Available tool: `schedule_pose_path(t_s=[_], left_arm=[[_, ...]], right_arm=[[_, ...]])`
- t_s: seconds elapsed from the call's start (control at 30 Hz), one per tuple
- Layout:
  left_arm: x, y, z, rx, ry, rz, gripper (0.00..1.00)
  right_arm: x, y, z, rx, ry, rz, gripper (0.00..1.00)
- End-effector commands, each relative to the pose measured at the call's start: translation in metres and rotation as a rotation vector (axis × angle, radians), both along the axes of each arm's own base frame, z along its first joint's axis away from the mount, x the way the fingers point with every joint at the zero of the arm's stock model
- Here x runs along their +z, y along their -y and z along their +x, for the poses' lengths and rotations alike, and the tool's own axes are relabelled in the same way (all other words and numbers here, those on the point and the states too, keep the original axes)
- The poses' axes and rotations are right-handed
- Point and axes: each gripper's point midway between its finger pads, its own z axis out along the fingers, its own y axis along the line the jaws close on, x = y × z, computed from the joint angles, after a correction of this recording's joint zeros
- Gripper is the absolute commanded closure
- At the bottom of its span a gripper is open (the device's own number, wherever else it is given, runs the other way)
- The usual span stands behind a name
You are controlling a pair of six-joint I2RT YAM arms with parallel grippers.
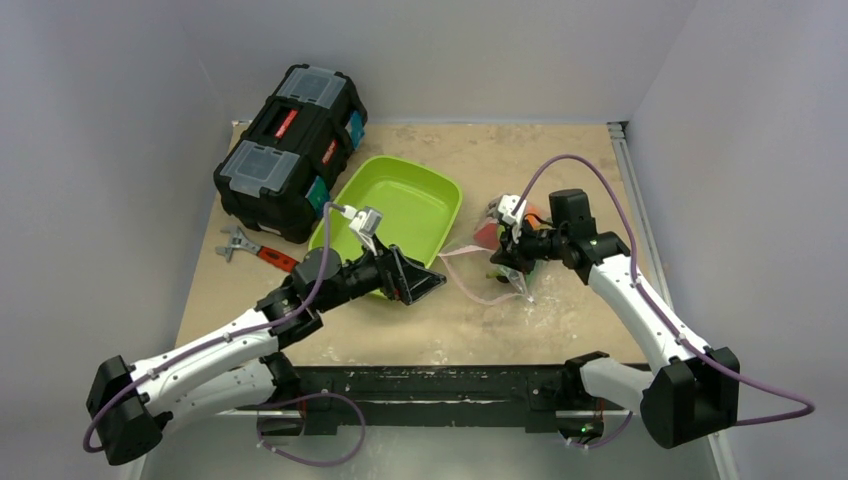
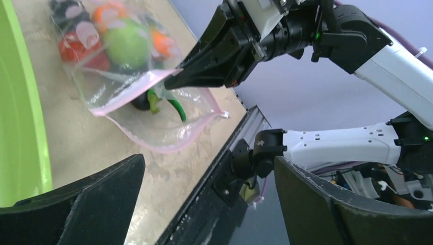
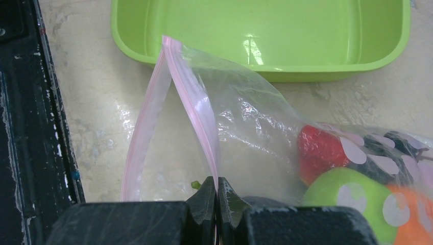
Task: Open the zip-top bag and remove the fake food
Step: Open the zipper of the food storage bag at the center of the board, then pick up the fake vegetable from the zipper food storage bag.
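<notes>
Zip-top bag is lying on the tabletop just beside the green tray, its mouth is gaping open, and the fake food is sitting deep inside. The right tool is pinching one pink zip edge and holding it up. The left tool is spread wide, holding nothing, and pointing at the mouth. If it is pushing in too hard, the thin plastic may be slipping out of the pinch, or the whole bag may be sliding away.

Pale grey walls; worn beige tabletop (black front rail).
</notes>
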Motion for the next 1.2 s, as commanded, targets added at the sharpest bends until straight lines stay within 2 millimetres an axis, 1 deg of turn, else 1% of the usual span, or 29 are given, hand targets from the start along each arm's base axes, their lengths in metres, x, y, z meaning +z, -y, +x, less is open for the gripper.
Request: schedule_pose_path(t_s=[0.0,0.07,0.13,0.17,0.23,0.33,0.4,0.43,0.5,0.67,0.87,0.93,1.0,1.03,1.07,1.17], left_arm=[[0.008,-0.007,0.02,0.076,0.169,-0.059,0.0],[0.007,-0.007,0.024,0.082,0.167,-0.107,0.0],[0.006,-0.003,0.024,0.05,0.165,-0.133,0.0],[0.003,0.0,0.022,0.028,0.16,-0.134,0.0],[0.004,0.008,0.016,-0.038,0.183,-0.136,0.0],[0.008,0.022,0.007,-0.143,0.237,-0.084,0.02],[0.004,0.032,0.001,-0.182,0.276,-0.014,0.04],[-0.003,0.035,-0.001,-0.191,0.29,0.036,0.04],[-0.007,0.042,-0.004,-0.203,0.327,0.081,0.06],[-0.028,0.056,0.003,-0.191,0.389,0.151,0.08],[-0.034,0.087,0.01,-0.207,0.438,0.188,0.12],[-0.036,0.092,0.015,-0.189,0.437,0.198,0.15],[-0.044,0.095,0.022,-0.164,0.428,0.217,0.21],[-0.045,0.097,0.025,-0.157,0.425,0.219,0.23],[-0.05,0.1,0.028,-0.151,0.421,0.231,0.27],[-0.058,0.107,0.037,-0.131,0.41,0.249,0.33]], right_arm=[[0.008,-0.004,-0.001,0.037,0.029,0.013,1.0],[0.008,-0.004,-0.001,0.04,0.032,0.012,1.0],[0.008,-0.003,-0.001,0.039,0.031,0.01,1.0],[0.008,-0.004,-0.001,0.04,0.031,0.01,1.0],[0.007,-0.003,-0.001,0.04,0.03,0.008,1.0],[0.007,-0.004,-0.001,0.043,0.029,0.009,1.0],[0.007,-0.004,-0.001,0.043,0.028,0.009,1.0],[0.006,-0.004,-0.001,0.042,0.027,0.008,1.0],[0.006,-0.004,-0.001,0.043,0.023,0.008,1.0],[0.005,-0.004,0.0,0.041,0.02,0.008,1.0],[0.004,-0.004,0.0,0.041,0.014,0.006,1.0],[0.004,-0.004,-0.001,0.042,0.013,0.008,1.0],[0.004,-0.004,-0.001,0.043,0.011,0.008,1.0],[0.004,-0.004,-0.001,0.043,0.011,0.009,1.0],[0.004,-0.004,-0.001,0.043,0.01,0.008,1.0],[0.004,-0.005,-0.001,0.046,0.011,0.01,1.0]])
